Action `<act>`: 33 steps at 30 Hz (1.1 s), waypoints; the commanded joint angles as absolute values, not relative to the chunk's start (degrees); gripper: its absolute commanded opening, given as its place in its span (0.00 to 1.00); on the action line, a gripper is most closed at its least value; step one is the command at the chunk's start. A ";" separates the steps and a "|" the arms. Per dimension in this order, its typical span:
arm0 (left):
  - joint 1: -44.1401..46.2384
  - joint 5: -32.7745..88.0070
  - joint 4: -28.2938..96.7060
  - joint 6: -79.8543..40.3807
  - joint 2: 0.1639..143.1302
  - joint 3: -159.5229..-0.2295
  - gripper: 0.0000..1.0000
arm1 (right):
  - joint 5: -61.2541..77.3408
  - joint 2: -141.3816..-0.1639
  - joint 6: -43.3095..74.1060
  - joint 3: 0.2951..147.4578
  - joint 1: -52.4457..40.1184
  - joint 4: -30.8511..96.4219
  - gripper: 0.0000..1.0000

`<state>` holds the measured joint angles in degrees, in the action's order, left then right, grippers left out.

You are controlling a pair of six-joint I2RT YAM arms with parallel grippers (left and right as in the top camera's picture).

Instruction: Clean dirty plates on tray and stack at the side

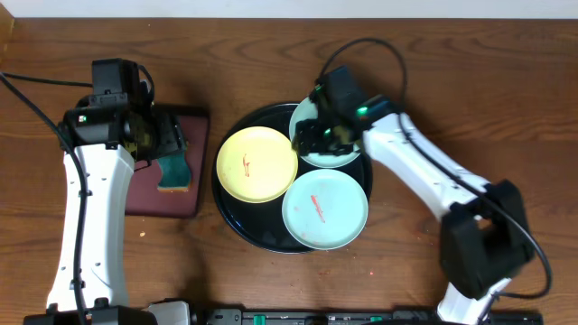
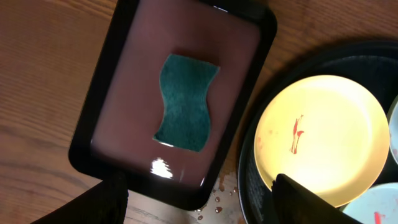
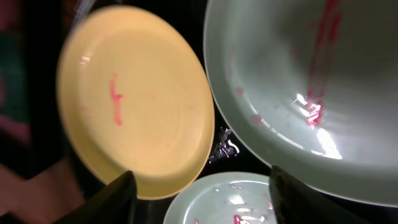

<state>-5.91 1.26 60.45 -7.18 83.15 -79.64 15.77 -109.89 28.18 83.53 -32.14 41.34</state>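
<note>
The round black tray [image 1: 231,222] holds three plates. The pale yellow plate [image 1: 257,164] has a red smear and also shows in the left wrist view [image 2: 323,137] and the right wrist view [image 3: 137,99]. A teal plate [image 1: 325,209] with a red smear lies at the front right. The second teal plate [image 1: 339,155] lies at the back, with red smears visible in the right wrist view [image 3: 311,81]. My right gripper [image 1: 314,135] [image 3: 202,199] is open, just above this back plate's left edge. My left gripper [image 1: 167,135] [image 2: 199,205] is open and empty above the rectangular tray.
A rectangular black-rimmed tray [image 1: 144,194] [image 2: 93,124] with a reddish-brown inside lies left of the round tray. A teal-green sponge [image 1: 176,169] [image 2: 185,102] lies in it. Water drops [image 2: 217,202] dot the wood between the trays.
</note>
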 commanded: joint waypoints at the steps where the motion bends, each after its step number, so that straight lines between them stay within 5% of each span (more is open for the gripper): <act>1: -6.22 0.30 60.55 -7.75 84.33 -79.99 0.75 | 10.57 -111.74 31.27 84.40 -34.65 41.43 0.61; 8: -6.22 -0.12 60.82 -7.79 88.71 -79.94 0.75 | 7.33 -115.94 32.97 84.40 -37.41 40.49 0.36; 18: -6.22 -3.14 60.82 -7.75 91.74 -79.94 0.75 | 7.33 -120.11 33.01 84.38 -38.59 36.64 0.22; 23: -6.22 -3.77 60.60 -7.33 91.83 -79.72 0.75 | 7.31 -121.91 33.04 84.38 -38.79 36.45 0.02; 33: -6.22 -4.29 57.91 -5.56 96.73 -76.93 0.73 | 6.15 -121.95 31.83 84.38 -38.96 36.67 0.01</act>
